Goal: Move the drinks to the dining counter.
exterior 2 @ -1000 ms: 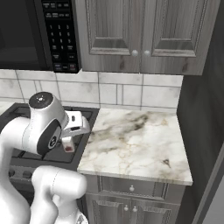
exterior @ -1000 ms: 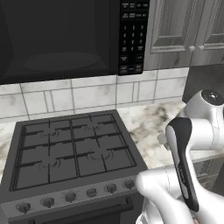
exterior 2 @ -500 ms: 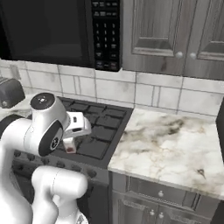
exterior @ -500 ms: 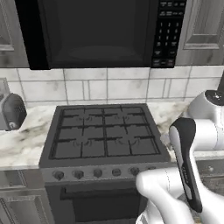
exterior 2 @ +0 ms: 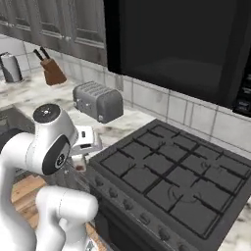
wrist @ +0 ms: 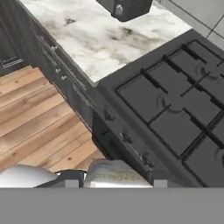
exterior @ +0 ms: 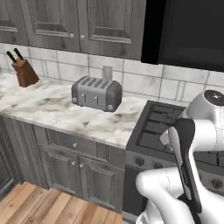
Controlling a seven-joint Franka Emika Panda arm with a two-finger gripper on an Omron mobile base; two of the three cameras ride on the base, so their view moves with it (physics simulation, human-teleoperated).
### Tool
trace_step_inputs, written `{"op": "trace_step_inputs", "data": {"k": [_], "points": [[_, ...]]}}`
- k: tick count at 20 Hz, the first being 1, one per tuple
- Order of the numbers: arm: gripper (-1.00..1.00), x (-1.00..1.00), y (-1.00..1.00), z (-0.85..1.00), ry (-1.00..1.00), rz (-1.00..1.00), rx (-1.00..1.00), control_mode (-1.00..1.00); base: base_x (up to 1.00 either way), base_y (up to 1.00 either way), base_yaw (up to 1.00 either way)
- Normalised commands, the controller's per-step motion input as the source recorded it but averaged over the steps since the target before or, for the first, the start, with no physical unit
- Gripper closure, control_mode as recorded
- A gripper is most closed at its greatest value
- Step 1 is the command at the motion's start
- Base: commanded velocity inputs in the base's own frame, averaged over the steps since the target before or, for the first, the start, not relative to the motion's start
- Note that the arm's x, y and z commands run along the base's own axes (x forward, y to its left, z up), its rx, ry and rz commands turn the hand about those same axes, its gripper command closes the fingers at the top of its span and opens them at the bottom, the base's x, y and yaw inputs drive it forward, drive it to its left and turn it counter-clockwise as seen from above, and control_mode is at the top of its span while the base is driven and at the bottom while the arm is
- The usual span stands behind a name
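Observation:
A small pale can [wrist: 114,174] sits between my two dark fingertips at the bottom of the hand view, and my gripper [wrist: 116,183] is shut on it. In the right base view the gripper [exterior 2: 80,161] hangs in front of the stove's left front corner, pointing down, with a bit of the reddish underside of what it holds showing below the hand. The hand view looks down over the stove's front edge and the wooden floor. The dining counter is out of view.
A black gas stove [exterior 2: 181,171] [exterior: 159,127] [wrist: 175,100] is on the right. Left of it, a marble worktop [exterior: 57,109] carries a grey toaster [exterior: 96,93] [exterior 2: 98,100] and a knife block [exterior: 25,72] [exterior 2: 51,72]. A dark microwave [exterior 2: 181,44] hangs above. Wooden floor [wrist: 39,118] lies below.
The base has moved, so the whole scene slid right: the stove went from centre to the right, and the toaster, knife block and left worktop came into view. The grip is unchanged.

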Motion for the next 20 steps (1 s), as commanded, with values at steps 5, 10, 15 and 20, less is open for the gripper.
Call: {"op": "trace_step_inputs", "data": {"k": [5,10,15,20], "points": [[1.00,0.00,0.00,0.00,0.00,0.00,0.00,1.00,0.05,0.54,0.82],[1.00,0.00,0.00,0.00,0.00,0.00,0.00,1.00,0.09,0.28,0.91],[1.00,0.00,0.00,0.00,0.00,0.00,0.00,1.00,0.06,0.10,0.99],[1.00,0.00,0.00,0.00,0.00,0.00,0.00,1.00,0.15,0.01,1.00]]}}
